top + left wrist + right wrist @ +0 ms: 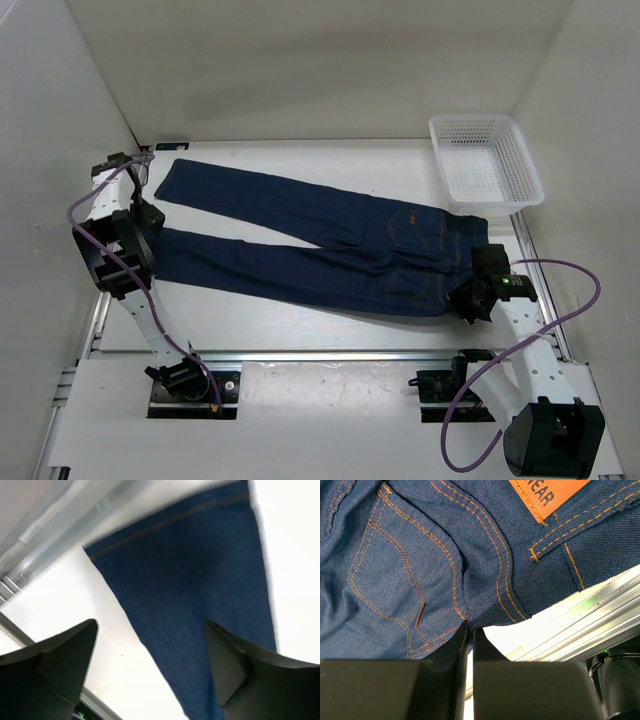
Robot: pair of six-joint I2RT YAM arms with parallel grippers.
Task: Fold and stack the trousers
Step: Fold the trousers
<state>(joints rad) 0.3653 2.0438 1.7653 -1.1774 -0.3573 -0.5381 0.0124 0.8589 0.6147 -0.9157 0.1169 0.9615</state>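
Black-fingered, my right gripper [469, 630] is closed to a thin slit at the waistband edge of the dark navy-blue denim trousers [330, 250]; I cannot tell whether it pinches any cloth. My left gripper [151, 625] gapes wide over a leg cuff at the left of the top view, holding nothing. The trousers lie flat across the middle, legs apart. I judge the first fold is only starting, and the next move calls for a firm hold on both ends. An orange-brown leather patch [547, 495] reads "…EAR". A white plastic mesh basket [437, 150] sits at the upper right.

Two robot arms, left arm [150, 320] and right arm [530, 350]: white links, black joints, looping purple cables [445, 428], green light [507, 282] on the right wrist.
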